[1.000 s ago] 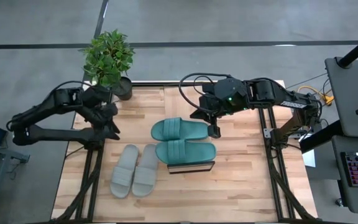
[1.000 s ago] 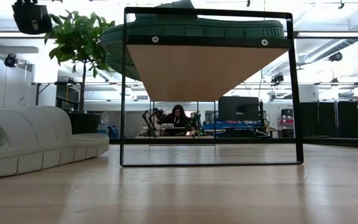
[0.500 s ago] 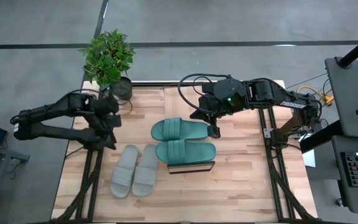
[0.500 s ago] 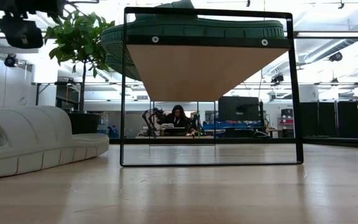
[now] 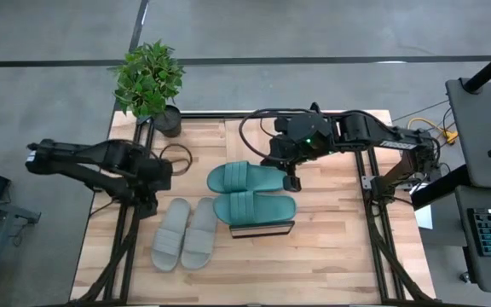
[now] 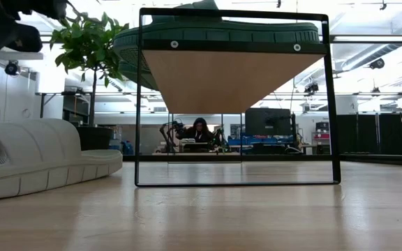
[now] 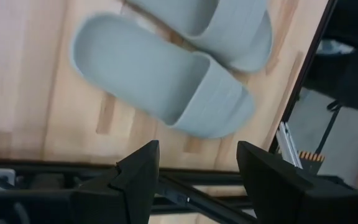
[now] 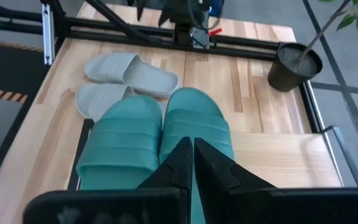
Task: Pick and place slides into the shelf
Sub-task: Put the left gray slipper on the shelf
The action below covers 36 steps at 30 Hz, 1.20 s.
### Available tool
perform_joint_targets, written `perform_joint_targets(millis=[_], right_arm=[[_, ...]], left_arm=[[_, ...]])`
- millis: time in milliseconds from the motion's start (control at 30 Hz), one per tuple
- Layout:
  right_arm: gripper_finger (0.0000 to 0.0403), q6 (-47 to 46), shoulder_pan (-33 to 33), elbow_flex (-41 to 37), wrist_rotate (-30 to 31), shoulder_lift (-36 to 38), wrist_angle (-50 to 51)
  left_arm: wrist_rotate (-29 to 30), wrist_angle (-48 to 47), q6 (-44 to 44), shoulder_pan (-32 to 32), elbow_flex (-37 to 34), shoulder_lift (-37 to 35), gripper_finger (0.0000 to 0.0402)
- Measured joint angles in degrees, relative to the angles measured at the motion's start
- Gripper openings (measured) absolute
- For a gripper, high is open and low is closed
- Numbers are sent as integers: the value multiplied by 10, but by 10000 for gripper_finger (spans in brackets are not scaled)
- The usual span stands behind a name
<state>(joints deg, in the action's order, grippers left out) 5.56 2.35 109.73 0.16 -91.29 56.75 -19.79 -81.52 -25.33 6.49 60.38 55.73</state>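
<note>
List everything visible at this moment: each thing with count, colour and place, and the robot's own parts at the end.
teal slides: two, teal-green, side by side on top of the shelf
grey slides: two, pale grey-beige, side by side on the table, left of the shelf
shelf: one, light wood top with black frame, mid-table
potted plant: one, green in a dark pot, table's far left corner
table: one, light butcher-block wood
person: one, far in the room behind
left end effector: open, above the grey slides
right end effector: shut, empty, over the teal slides
</note>
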Motion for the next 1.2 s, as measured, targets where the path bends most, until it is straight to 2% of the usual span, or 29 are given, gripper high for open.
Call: perform_joint_targets(millis=[167,333,500,733,867,1000,1067,1200], right_arm=[[9,0,0,-11,1,0,0],[9,-6,0,-12,29,0,0],[9,-6,0,-12,30,0,0],[9,-6,0,-12,30,0,0],[9,5,0,-12,30,0,0],[9,19,0,-12,30,0,0],[9,21,0,-12,30,0,0],[9,30,-1,-12,30,0,11]], left_arm=[[8,0,-38,68,0,24,201],[19,-1,-73,117,22,51,201],[60,3,-91,151,102,85,201],[159,-2,-121,204,226,145,201],[179,-10,-149,247,282,188,201],[230,-76,-181,284,346,242,201],[260,-86,-213,301,360,261,201],[285,-86,-275,331,364,286,201]])
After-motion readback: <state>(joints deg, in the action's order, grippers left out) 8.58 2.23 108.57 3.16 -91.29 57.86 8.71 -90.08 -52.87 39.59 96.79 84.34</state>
